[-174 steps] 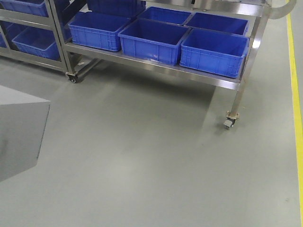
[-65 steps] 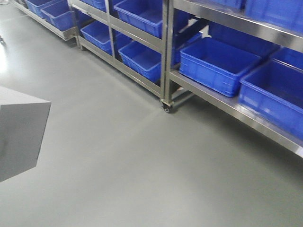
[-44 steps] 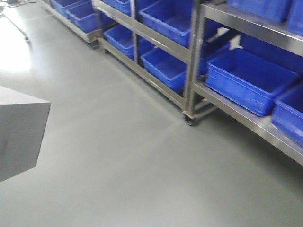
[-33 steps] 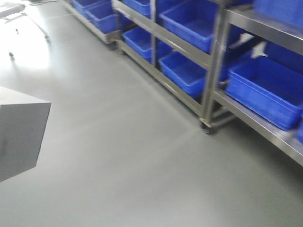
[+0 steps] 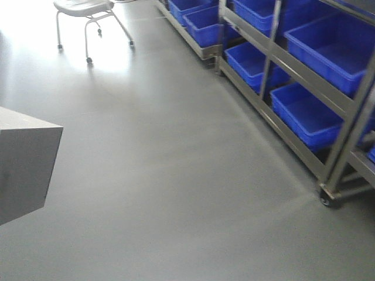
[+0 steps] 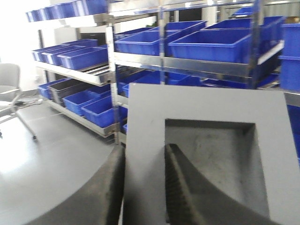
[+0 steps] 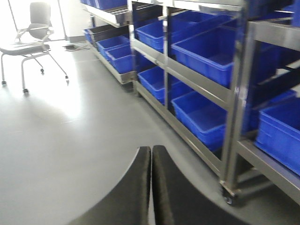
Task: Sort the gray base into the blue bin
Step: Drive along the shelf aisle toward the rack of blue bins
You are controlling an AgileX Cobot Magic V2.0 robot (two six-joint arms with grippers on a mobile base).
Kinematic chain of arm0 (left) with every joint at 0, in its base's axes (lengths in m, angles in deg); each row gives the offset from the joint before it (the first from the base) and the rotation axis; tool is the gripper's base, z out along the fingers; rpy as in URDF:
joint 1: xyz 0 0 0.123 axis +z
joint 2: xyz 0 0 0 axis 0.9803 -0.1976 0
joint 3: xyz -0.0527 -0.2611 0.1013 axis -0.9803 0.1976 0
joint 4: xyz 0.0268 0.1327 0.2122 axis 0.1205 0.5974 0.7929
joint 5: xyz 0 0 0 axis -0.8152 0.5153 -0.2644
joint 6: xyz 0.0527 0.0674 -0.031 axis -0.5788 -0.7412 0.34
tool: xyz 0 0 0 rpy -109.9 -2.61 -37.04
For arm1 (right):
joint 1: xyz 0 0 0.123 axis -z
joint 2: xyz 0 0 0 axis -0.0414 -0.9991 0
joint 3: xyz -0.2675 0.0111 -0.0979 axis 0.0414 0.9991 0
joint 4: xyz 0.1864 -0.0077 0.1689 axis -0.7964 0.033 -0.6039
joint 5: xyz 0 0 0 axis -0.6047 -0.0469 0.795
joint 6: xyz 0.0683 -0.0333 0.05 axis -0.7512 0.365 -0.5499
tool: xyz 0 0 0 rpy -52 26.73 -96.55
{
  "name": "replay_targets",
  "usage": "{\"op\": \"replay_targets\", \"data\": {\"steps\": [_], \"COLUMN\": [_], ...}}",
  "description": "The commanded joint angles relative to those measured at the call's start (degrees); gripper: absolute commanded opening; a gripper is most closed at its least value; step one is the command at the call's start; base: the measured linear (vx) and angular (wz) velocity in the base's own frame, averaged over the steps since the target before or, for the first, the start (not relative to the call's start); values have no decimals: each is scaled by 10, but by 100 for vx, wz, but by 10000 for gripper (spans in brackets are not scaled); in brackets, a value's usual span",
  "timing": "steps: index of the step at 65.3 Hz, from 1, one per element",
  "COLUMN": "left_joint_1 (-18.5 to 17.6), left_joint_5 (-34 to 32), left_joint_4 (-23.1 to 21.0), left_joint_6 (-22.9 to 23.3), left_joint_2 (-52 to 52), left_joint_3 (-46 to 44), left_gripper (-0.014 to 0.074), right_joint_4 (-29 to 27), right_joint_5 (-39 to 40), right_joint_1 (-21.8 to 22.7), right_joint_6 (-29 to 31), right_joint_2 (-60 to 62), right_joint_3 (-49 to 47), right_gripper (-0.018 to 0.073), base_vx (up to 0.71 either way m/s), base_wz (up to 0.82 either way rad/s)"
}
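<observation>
The gray base (image 6: 211, 122) fills the left wrist view, its square recess facing the camera. My left gripper (image 6: 143, 150) is shut on its left wall, one finger outside and one inside the recess. A corner of the same gray base (image 5: 23, 164) shows at the left edge of the front view. Several blue bins sit on steel racks: one blue bin (image 5: 307, 114) is on a low shelf at the right, others (image 7: 206, 49) line the shelves. My right gripper (image 7: 151, 152) is shut with nothing in it, above the bare floor.
Wheeled steel racks (image 5: 272, 58) run along the right side, with a caster (image 5: 325, 201) near the floor. A white wheeled chair (image 5: 88, 12) stands at the far left in bright light. Gray floor (image 5: 176, 175) spreads between them.
The view has swung left along the racks: the shelves slid to the right edge and the chair came into sight. The gray base keeps its place at the frame's left edge.
</observation>
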Motion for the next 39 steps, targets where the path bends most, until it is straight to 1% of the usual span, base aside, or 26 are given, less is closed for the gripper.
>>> {"op": "replay_targets", "data": {"steps": [1, 19, 39], "left_joint_1": [-3, -3, -3], "left_joint_5": [-61, -61, -61], "left_joint_4": [-12, -12, -12], "left_joint_6": [4, 4, 4], "left_joint_2": [-5, -5, -5], "left_joint_3": [-16, -16, -16], "left_gripper": [38, 38, 38], "right_joint_4": [4, 4, 4], "right_joint_5": [42, 43, 43], "right_joint_1": [0, 0, 0], "right_joint_6": [7, 7, 7], "right_joint_2": [1, 1, 1], "right_joint_3": [1, 1, 1], "right_gripper": [-5, -5, -5], "base_vx": [28, 28, 30], "base_wz": [44, 34, 15]}}
